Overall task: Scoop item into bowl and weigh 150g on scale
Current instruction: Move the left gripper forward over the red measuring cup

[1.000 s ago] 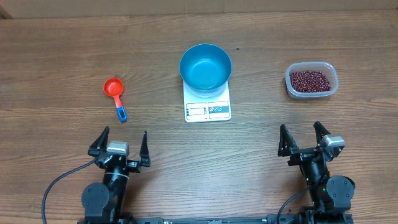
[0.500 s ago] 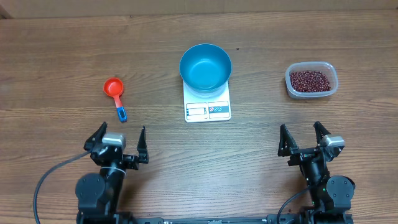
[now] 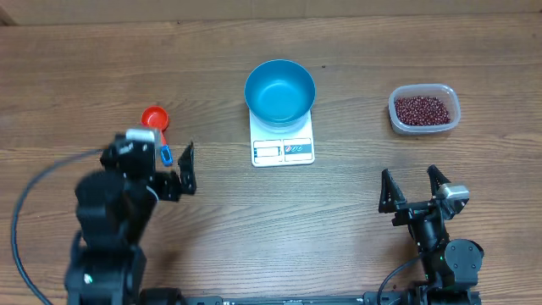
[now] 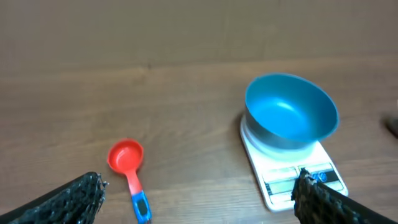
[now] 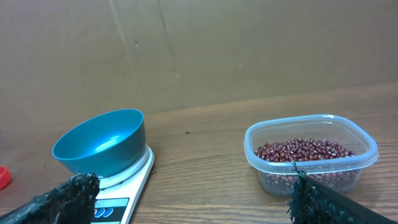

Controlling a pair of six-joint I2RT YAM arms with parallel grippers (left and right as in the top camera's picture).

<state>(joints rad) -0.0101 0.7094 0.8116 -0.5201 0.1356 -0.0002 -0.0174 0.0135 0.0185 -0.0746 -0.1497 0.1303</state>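
Okay so the thing to think about here is the beans (image 3: 423, 110). They're a loose heap of tiny maroon beans in a clear plastic tub (image 3: 395, 117) toward the desk's (image 3: 356, 203) far right corner. Each one looks hard and smooth, so I'd guess they roll and scatter the second they're tipped. No way two fingers pinch those, so it has to be the red scoop (image 4: 126, 155).

The scoop lies flat toward the left side of the desk, cup toward the far edge and blue-tipped handle toward the near edge. It looks like light, stiff, slick plastic. I'd grab it mid-handle, across the narrow sides, and low, since it's lying right on the wood. Grab too near the tip and it probably swivels once it's loaded.

The left gripper (image 4: 198, 185) hangs above the scoop with jaws spread wide and nothing in them. The handle sits nearer its left finger. The right gripper (image 3: 410, 174) is parked near the desk's near edge, also wide open and empty, well apart from the tub.

The blue bowl (image 3: 280, 91) sits empty on the white scale (image 3: 283, 150), mid-desk toward the far edge. The tub looks flimsy and light, so it may skate when the scoop digs in. Bracing its wall with the right arm seems smart.
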